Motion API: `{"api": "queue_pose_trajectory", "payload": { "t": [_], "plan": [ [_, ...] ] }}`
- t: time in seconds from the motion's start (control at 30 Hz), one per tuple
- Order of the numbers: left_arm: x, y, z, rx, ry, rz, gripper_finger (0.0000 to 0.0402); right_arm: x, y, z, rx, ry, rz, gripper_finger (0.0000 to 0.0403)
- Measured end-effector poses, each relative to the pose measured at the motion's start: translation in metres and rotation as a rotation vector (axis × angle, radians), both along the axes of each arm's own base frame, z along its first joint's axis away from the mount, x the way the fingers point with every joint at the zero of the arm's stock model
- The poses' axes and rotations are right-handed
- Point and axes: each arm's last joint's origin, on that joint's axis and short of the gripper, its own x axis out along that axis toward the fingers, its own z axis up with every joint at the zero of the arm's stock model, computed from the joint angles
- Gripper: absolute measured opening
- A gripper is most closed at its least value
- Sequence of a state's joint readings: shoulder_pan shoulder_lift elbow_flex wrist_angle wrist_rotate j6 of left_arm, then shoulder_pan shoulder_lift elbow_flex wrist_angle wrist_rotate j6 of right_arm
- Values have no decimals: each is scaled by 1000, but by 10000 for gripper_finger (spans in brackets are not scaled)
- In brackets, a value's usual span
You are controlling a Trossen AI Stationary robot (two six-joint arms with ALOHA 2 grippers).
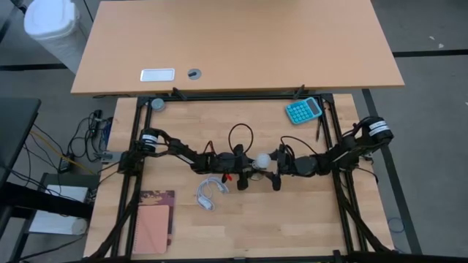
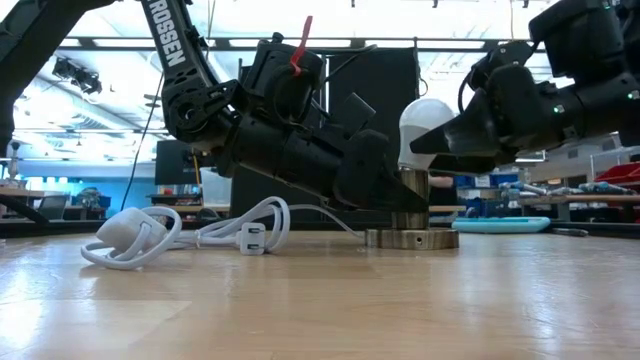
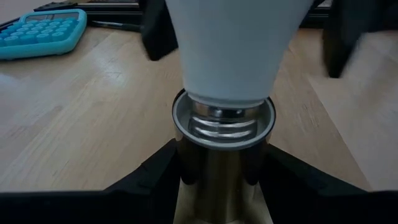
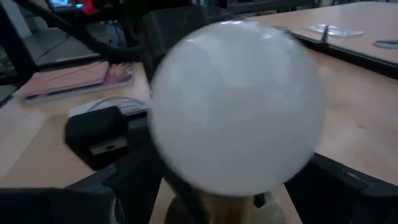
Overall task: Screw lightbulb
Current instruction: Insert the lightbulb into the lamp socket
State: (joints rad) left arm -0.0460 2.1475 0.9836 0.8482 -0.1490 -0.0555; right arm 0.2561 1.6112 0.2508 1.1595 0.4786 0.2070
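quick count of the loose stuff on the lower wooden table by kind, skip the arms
lightbulb: 1
socket: 1
white cord: 1
calculator: 1
notebook: 2
pen: 1
small round item: 1
total: 8

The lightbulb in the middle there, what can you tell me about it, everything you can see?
The lightbulb is small and white, with a matte round globe that tapers to a pale neck and a silvery threaded cap. It stands upright at mid-table, its cap partly down in a metal socket, with some threads showing above the rim. The right gripper has its fingers on either side of the globe; the left gripper clasps the socket below it.
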Motion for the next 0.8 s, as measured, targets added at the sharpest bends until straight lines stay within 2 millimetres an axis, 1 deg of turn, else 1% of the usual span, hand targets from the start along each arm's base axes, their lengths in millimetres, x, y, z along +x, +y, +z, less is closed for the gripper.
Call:
{"api": "queue_pose_trajectory", "payload": {
  "t": [0.23, 0.33, 0.47, 0.53, 0.8],
  "plan": [
    [0, 0, 0, 1, 1, 0, 191, 2, -4, 3, 6, -25, -9, 303],
    [0, 0, 0, 1, 1, 0, 191, 5, -4, 5, -2, -30, 9, 281],
    [0, 0, 0, 2, 2, 0, 191, 11, -4, 7, -12, -15, 27, 240],
    [0, 0, 0, 1, 2, 0, 191, 13, -3, 7, -21, -5, 29, 228],
    [0, 0, 0, -7, 2, 1, 191, 18, -1, 9, -36, 14, 60, 228]
  ]
}}
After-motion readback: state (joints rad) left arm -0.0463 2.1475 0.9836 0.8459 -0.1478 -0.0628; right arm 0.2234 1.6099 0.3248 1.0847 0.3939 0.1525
